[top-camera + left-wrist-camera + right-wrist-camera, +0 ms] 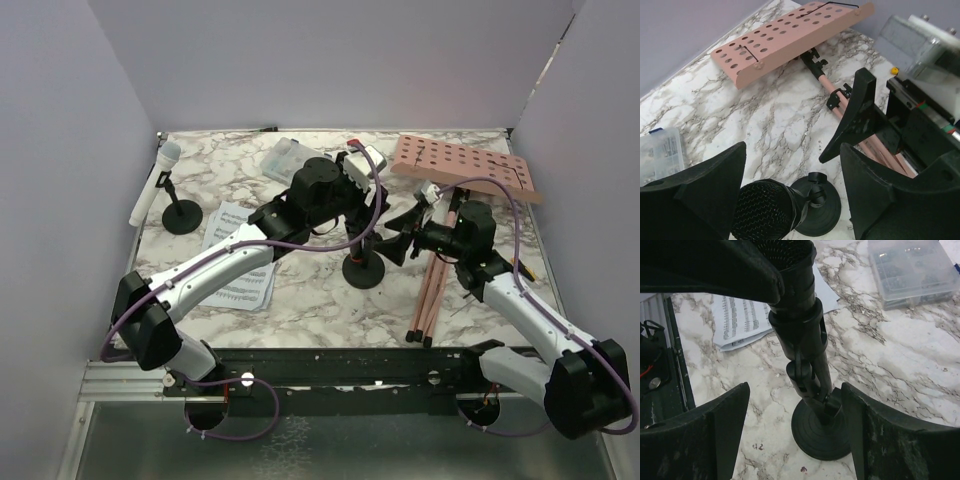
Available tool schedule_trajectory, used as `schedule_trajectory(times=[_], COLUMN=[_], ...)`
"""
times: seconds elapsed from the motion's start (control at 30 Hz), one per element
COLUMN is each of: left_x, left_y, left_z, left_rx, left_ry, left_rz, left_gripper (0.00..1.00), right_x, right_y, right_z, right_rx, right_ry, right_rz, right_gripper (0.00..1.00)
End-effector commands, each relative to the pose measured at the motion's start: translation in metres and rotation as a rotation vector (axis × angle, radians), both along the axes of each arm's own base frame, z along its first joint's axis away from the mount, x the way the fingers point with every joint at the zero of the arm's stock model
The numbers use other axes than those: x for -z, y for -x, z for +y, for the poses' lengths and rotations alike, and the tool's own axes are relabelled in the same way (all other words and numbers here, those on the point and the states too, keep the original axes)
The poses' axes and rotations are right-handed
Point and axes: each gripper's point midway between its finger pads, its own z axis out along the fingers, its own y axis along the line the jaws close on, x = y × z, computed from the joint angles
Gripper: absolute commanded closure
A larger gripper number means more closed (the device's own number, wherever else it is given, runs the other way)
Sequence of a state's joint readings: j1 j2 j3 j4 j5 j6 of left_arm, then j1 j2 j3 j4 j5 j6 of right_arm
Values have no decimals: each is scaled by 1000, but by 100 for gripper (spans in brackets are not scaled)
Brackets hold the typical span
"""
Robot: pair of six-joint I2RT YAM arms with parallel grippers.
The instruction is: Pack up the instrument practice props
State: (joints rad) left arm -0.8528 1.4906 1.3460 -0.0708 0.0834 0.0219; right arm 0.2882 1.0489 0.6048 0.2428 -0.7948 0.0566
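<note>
The black microphone (765,210) stands in a black round-based holder (362,270) at the table's middle. My left gripper (792,165) is open, with its fingers on either side of the mic head; in the top view it (352,208) is above the holder. My right gripper (795,400) is open, with the holder's stem and clamp between its fingers. The white microphone (155,180) leans in a second holder (182,216) at the left. Sheet-music pages (240,262) lie left of centre. The pink board (465,166) and its legs (433,285) lie at the right.
A clear plastic parts box (283,160) sits at the back centre, and also shows in the right wrist view (912,270). Grey walls close off the table at the left, back and right. A black rail (330,365) runs along the near edge.
</note>
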Motion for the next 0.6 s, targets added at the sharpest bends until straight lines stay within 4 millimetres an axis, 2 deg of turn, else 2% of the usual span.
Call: schedule_trajectory(times=[0.0, 0.13, 0.23, 0.4, 0.57], left_x=[-39, -47, -45, -27, -4], left_y=[2, -3, -10, -14, -2], left_z=[12, 26, 42, 68, 77], left_rx=[-56, -90, -137, -219, -227], left_ry=[98, 114, 134, 156, 152], left_rz=[-14, 10, 56, 131, 191], left_gripper=[22, 20, 20, 20, 20], right_x=[-16, -6, 0, 5, 12], right_y=[-15, -21, -26, -32, -37], right_z=[11, 18, 21, 29, 33], right_rx=[21, 17, 24, 17, 26], right_ry=[16, 47, 71, 130, 198], right_rz=[-106, -121, -125, -135, -148], right_gripper=[23, 23, 23, 25, 30])
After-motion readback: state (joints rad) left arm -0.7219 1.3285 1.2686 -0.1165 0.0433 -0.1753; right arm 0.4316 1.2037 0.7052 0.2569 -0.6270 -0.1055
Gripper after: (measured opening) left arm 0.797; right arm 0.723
